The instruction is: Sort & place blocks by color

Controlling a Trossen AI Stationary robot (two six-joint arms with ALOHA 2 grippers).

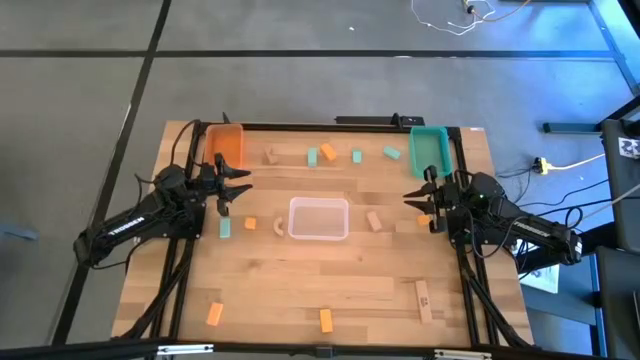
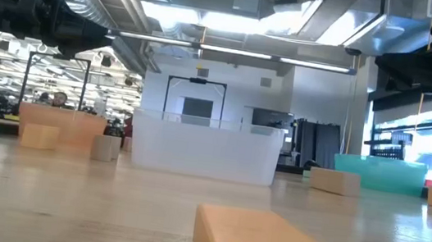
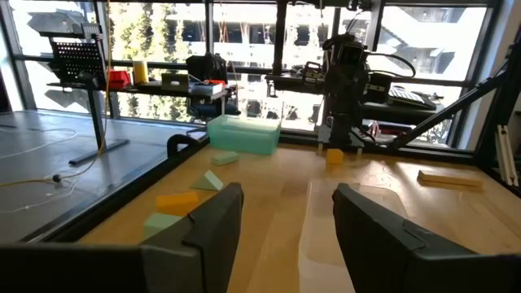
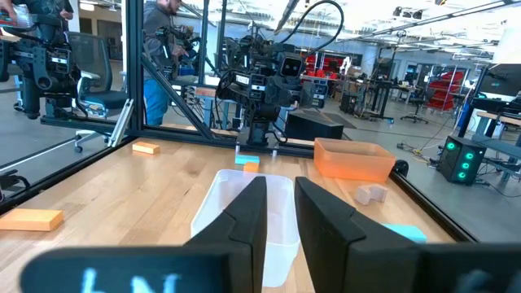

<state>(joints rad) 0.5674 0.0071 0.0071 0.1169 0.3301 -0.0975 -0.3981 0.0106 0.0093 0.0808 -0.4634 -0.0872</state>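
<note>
Wooden table (image 1: 330, 280) strewn with orange, mint and tan blocks (image 1: 325, 153) around clear tray (image 1: 318, 218), left gripper (image 1: 236, 188) open and empty beside orange tray (image 1: 226, 143), right gripper (image 1: 418, 201) narrowly parted, empty, near teal tray (image 1: 429, 147).

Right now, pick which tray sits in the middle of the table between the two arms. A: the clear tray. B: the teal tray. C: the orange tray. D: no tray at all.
A: the high view shows the clear tray at the table's center, while the orange tray and the teal tray sit at the far corners.
</note>
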